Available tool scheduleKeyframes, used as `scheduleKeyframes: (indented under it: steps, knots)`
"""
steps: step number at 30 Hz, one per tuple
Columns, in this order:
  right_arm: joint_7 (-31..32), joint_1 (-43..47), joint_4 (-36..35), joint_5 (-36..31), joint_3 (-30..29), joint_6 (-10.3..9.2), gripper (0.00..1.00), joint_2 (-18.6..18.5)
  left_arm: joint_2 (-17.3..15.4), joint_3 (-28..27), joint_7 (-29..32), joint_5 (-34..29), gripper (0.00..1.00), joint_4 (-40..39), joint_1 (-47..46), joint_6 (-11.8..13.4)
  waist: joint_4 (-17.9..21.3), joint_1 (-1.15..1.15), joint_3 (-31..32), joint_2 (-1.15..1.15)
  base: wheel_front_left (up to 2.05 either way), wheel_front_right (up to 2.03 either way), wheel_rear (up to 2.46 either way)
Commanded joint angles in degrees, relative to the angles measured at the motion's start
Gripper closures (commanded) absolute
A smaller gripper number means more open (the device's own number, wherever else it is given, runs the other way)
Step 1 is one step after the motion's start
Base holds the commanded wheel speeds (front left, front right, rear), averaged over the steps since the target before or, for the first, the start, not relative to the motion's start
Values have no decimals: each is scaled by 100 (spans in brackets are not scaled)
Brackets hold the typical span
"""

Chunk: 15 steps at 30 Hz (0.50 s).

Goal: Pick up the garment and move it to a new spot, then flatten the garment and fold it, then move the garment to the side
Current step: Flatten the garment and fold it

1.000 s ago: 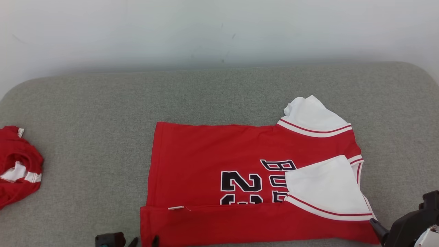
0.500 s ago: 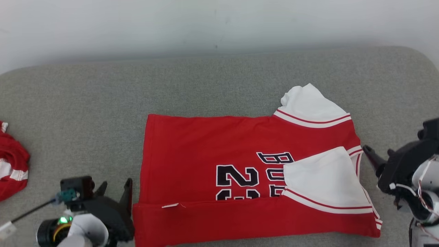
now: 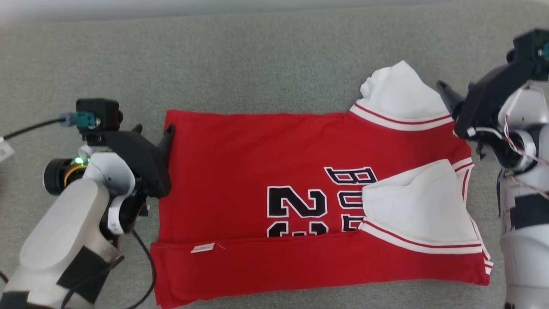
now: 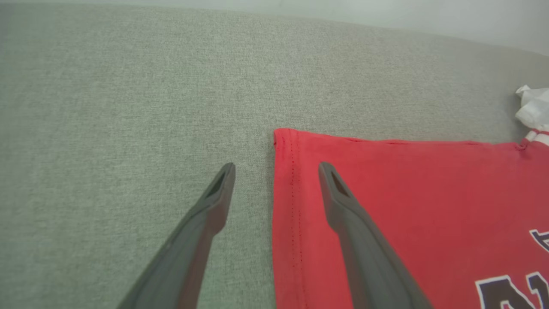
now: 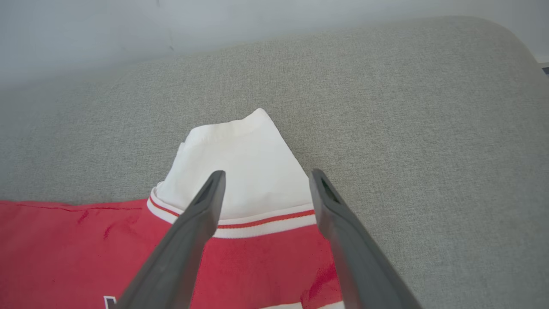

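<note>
Garment [image 3: 257, 159], lettering [image 3: 298, 206] half under fold [image 3: 300, 270]; wrist views: left gripper [image 4: 274, 166] agape astride hem [image 4: 294, 193], right gripper [image 5: 266, 172] agape over sleeve [image 5: 240, 159].

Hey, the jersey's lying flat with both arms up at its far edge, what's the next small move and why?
Probably lower both and pinch the far edge. The left gripper straddles the far hem corner of the jersey, the right gripper hangs over the white sleeve, jaws open on both; the near edge is already folded over.
</note>
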<state>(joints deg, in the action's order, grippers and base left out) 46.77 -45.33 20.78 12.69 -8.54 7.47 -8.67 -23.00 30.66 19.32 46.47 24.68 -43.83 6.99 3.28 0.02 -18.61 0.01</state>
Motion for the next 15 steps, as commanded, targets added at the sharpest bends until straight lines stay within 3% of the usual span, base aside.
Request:
scheduleKeyframes:
  steps: [1,15]
  knots:
    - [-62,-109,93,-53,54,2,0,-74,46,28,32,-18,0,115,-94,-16,68,-2,-239,-1,0,0,0]
    - [-438,-1126,1053,208,501,2,0,-295,134,316,180,-298,0,1171,-1060,-350,125,-2,-776,-1,0,0,0]
